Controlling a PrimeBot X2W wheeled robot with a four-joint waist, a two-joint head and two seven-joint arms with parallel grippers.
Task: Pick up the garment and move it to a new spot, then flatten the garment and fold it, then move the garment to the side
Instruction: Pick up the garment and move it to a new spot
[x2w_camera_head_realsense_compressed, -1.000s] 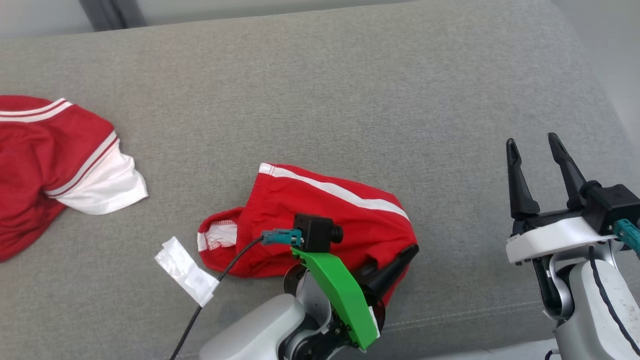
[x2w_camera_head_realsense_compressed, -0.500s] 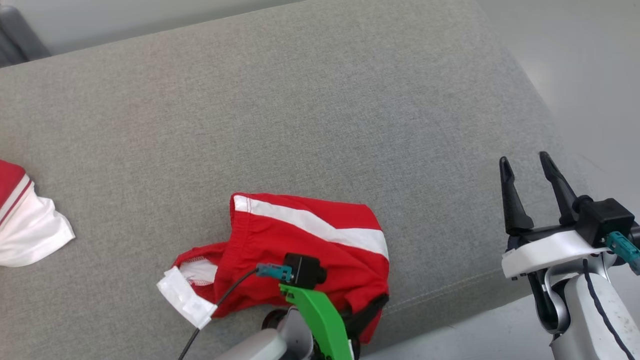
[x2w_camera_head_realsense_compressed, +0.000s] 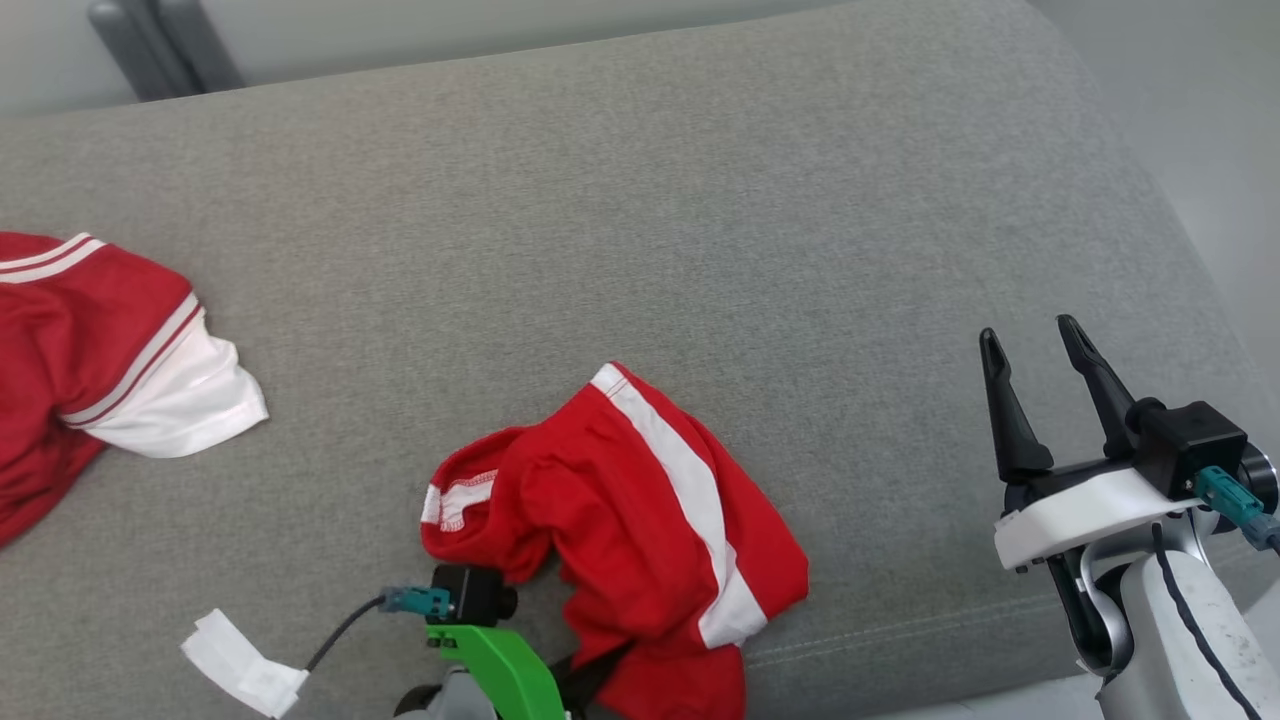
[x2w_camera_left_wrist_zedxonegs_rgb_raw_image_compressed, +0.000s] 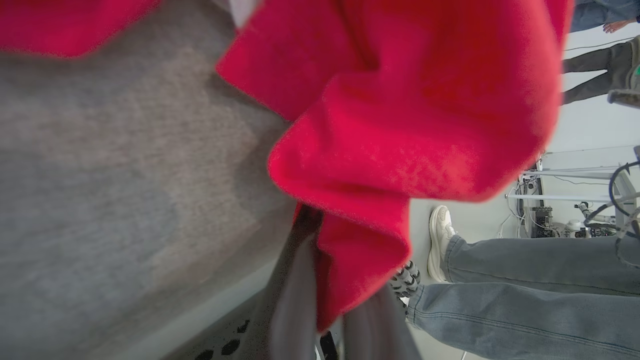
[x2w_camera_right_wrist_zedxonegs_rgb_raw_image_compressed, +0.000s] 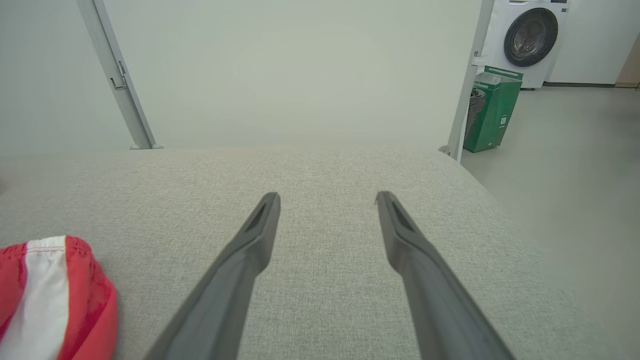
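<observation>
The garment is a red piece with a white stripe, bunched on the grey cushion near its front edge. My left gripper is shut on the garment's near edge, its dark fingers mostly hidden under the cloth. In the left wrist view the red cloth hangs over my fingers and still lies on the cushion. My right gripper stands open and empty over the cushion's right part, well right of the garment. The right wrist view has the garment's striped end at its lower left.
A second red garment with a white sleeve lies at the cushion's left. A white tag hangs on my left arm's cable. A person's leg in jeans stands beyond the cushion's edge. A green bin and a washing machine stand far off.
The head camera has shifted. My left gripper has pulled the garment toward the cushion's front edge; it is now bunched and turned, its stripe running downward. The right gripper stays open.
</observation>
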